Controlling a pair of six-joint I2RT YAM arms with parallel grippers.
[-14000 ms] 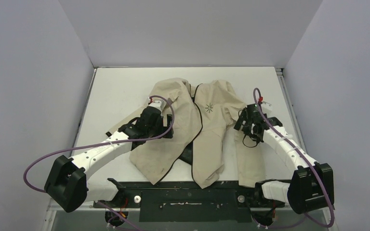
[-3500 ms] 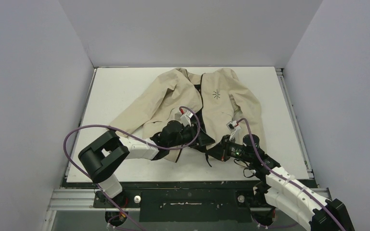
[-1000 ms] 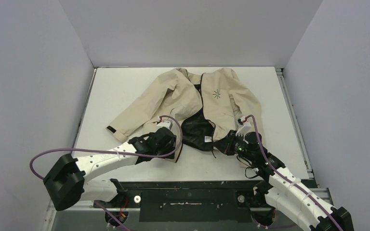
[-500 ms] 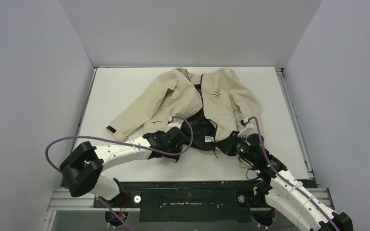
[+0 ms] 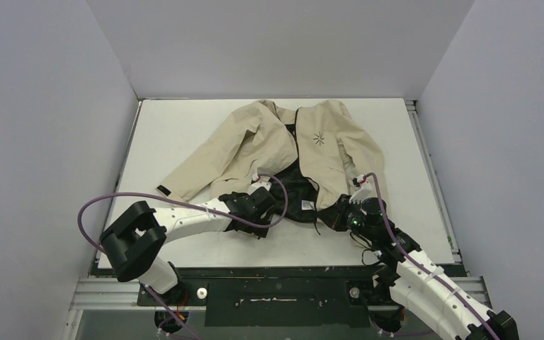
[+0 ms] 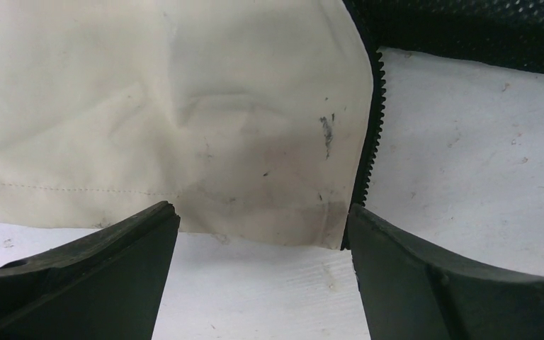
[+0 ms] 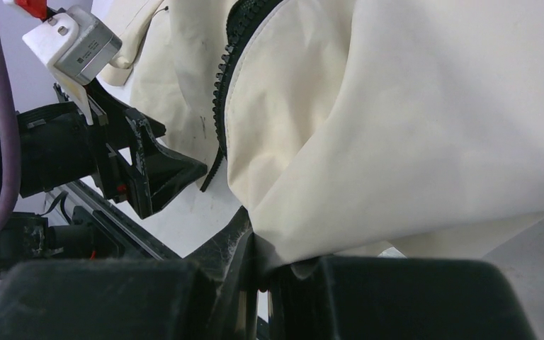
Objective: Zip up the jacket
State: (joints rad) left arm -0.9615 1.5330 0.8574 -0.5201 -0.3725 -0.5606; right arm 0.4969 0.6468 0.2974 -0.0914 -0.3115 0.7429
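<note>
"What's the left hand (image 6: 262,219) doing?"

"Its fingers (image 6: 99,262) stand wide apart, low over the white counter (image 6: 467,177). The bottom corner of a beige front panel lies between them, and neither finger is clamped on it. Dark zipper teeth (image 6: 372,127) run down that panel's edge, just inside the right-side finger."

"Where is that from the starburst logo (image 5: 319,138)?"

"Toward the arms from the logo and off to its left, at the hem."

"And the right hand (image 5: 340,212)?"

"It's pinched together on a fold of the beige cloth. That is the hem of the panel that carries the logo, almost straight toward the arms from it. The cloth bunches up out of the hand, and that panel's own strip of zipper teeth runs along its edge."

"And the jacket (image 5: 255,142) as a whole?"

"It's spread face up on the counter with the collar on the far side of the logo. The two fronts meet along a dark line just left of the logo, though I can't tell whether they are zipped there. Nearer the arms they part in a wedge, and the dark lining (image 5: 294,188) shows between the two hands. One sleeve stretches far out to the left of the logo and ends in a black cuff tab (image 5: 163,190). The other sleeve lies to the logo's right, close along the body."
</note>
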